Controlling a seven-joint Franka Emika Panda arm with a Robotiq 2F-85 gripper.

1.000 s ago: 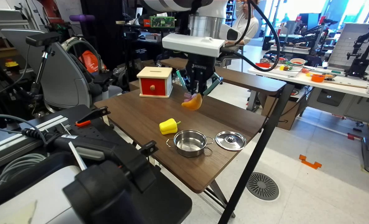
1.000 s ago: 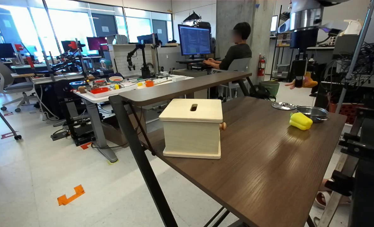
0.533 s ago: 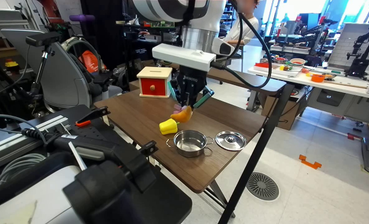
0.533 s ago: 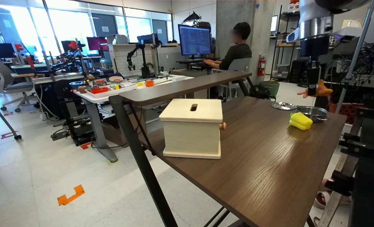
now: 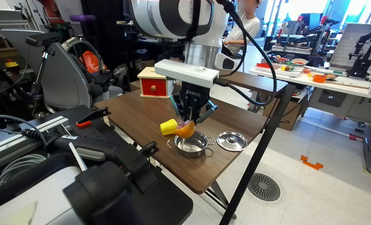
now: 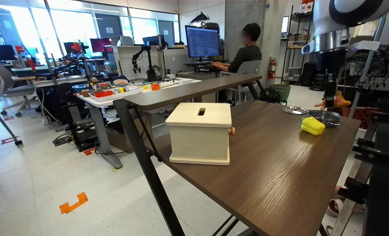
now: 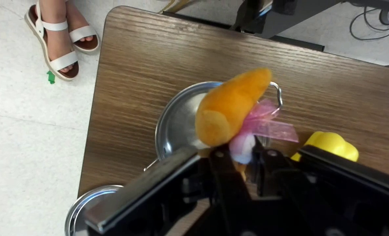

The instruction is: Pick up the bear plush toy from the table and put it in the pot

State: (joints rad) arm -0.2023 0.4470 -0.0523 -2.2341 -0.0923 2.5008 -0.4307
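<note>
The bear plush toy (image 5: 186, 130) is small and orange, with a pink ribbon. My gripper (image 5: 190, 121) is shut on it and holds it in the air, pointing down. In the wrist view the toy (image 7: 232, 106) sticks out past the fingertips (image 7: 242, 151), with its pale part pinched between them. The steel pot (image 5: 192, 152) stands open on the table. The toy (image 6: 340, 101) is a little above the pot (image 6: 330, 122) in an exterior view. In the wrist view it overlaps the right side of the pot (image 7: 177, 126) and one handle.
A yellow pepper (image 5: 168, 127) lies right beside the pot. A shiny lid (image 5: 232, 142) lies on the pot's other side, near the table edge. A wooden box with a red drawer (image 5: 154, 86) stands at the table's far end. A raised shelf (image 6: 197, 88) runs along one side.
My gripper has come down and across toward the pot, carrying the toy from high over the table to just above the pot. The pot, lid and pepper have not moved.
</note>
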